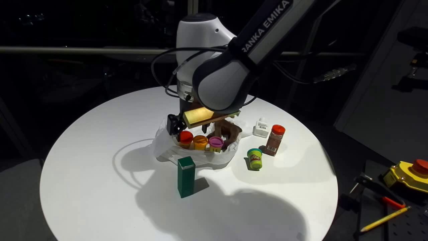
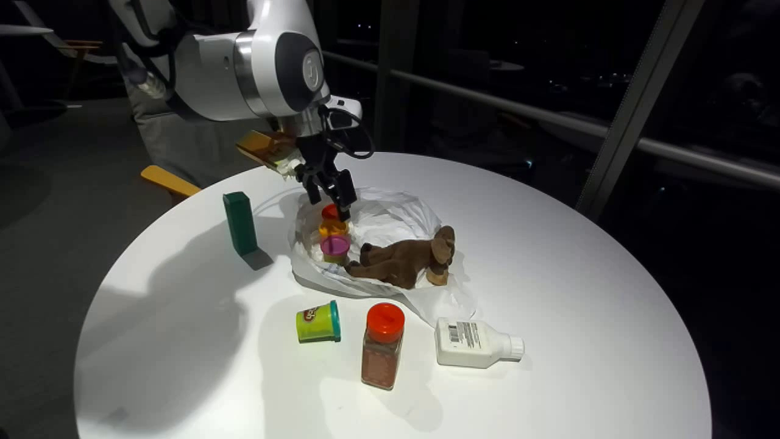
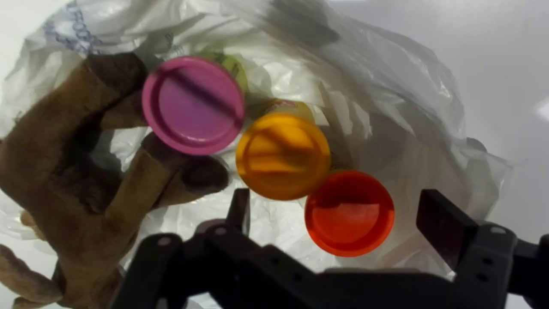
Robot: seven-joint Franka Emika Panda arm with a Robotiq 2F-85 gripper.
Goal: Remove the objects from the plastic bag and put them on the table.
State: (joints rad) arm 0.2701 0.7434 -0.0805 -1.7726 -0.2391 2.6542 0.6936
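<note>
The crinkled white plastic bag [image 2: 390,210] lies spread on the table [image 1: 83,187]. Inside it stand a red-lidded tub [image 3: 349,214], an orange-lidded tub [image 3: 283,156] and a pink-purple-lidded tub [image 3: 193,105], side by side. A brown plush toy [image 2: 402,259] lies in the bag beside them. My gripper [image 3: 336,214] is open over the bag, its fingers on either side of the red lid and apart from it. Out on the table are a green box [image 1: 186,177], a lime tub with teal lid [image 2: 318,322], a red-capped brown bottle [image 2: 382,347] and a white bottle [image 2: 475,342].
The upright green box stands near the bag's edge, in both exterior views. Off the table in an exterior view are a yellow box with a red button [image 1: 409,175] and a yellow pencil-like tool [image 1: 384,219]. A yellow-topped block [image 1: 200,116] sits at the wrist.
</note>
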